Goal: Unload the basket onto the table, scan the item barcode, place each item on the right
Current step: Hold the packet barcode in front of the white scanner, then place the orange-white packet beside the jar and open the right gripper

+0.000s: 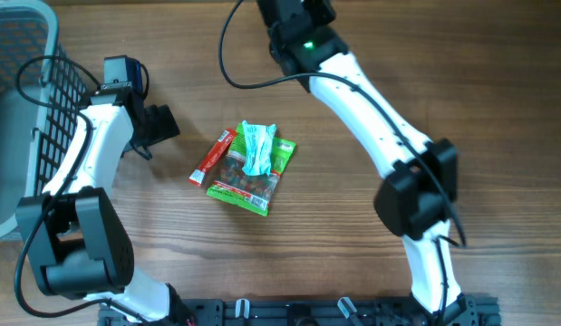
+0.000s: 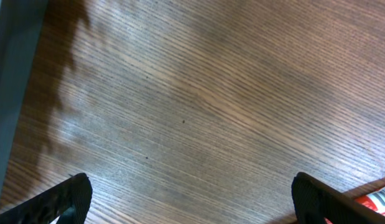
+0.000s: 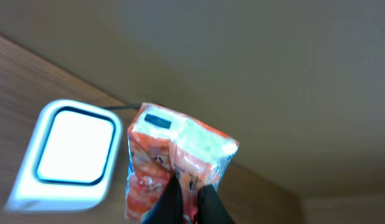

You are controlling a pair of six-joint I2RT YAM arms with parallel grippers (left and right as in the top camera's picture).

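Note:
In the right wrist view my right gripper [image 3: 191, 188] is shut on an orange-and-white snack packet [image 3: 170, 155], pinching its lower edge and holding it up beside a white scanner [image 3: 71, 152] with a bright window. A dark label shows near the packet's top. In the overhead view the right arm [image 1: 371, 118] reaches past the top edge, so its gripper is hidden there. My left gripper [image 1: 160, 125] stands open over bare wood, left of the pile; its black fingers [image 2: 68, 199] spread wide with nothing between them.
A pile of items lies mid-table: a red stick packet [image 1: 212, 157], a green snack bag [image 1: 248, 186] and a teal-and-white packet [image 1: 256, 147]. A grey wire basket [image 1: 26, 91] stands at the left edge. The red packet's end [image 2: 375, 202] shows by my left gripper's right finger.

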